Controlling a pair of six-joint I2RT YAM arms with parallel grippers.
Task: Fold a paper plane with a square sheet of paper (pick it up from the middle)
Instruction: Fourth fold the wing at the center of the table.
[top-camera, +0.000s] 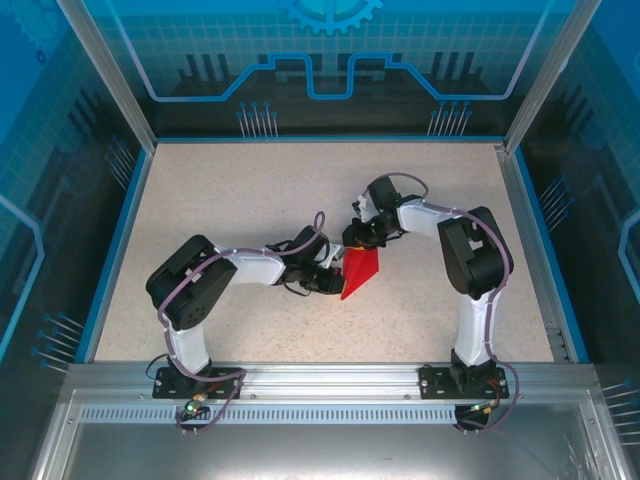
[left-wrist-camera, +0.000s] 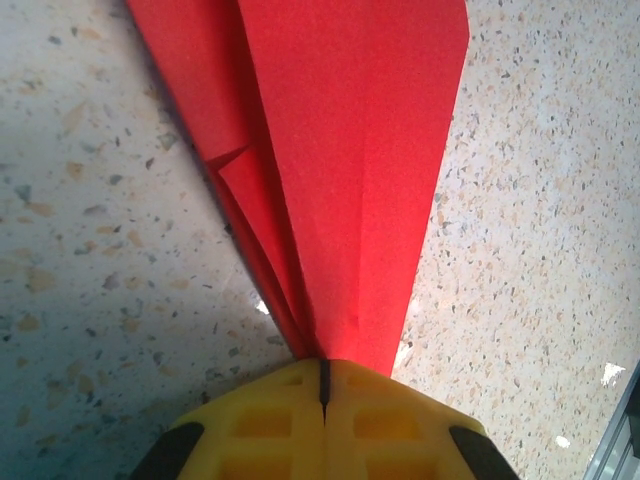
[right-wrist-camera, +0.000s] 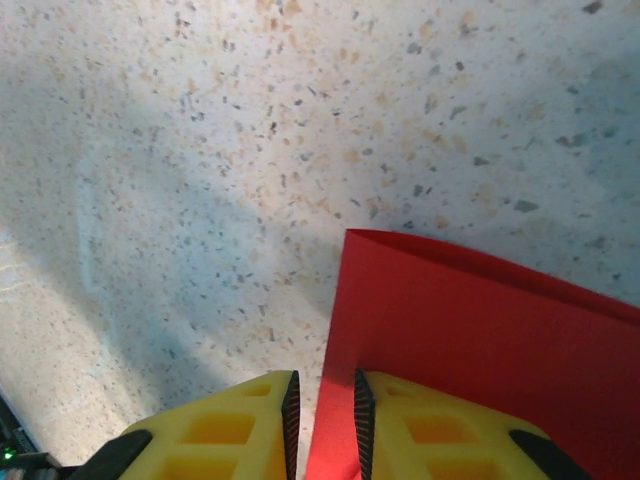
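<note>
Left gripper (left-wrist-camera: 322, 392) is clamped shut on the narrow tip of the red paper (left-wrist-camera: 350, 150), which is creased into a long dart shape and fans wider away from the grip. Right gripper (right-wrist-camera: 323, 420) sits at the opposite, broad end, its jaws a narrow slit apart, with the paper's edge standing in the gap rather than pinched. From above, the paper lies in the middle of the table (top-camera: 250, 190) between the two arms, its long axis running from the tip at the near left to the broad end at the far right. Both grippers are at the paper, but the left alone holds it. The likely next move is for the right to close on that edge, which already lies between its jaws.
</note>
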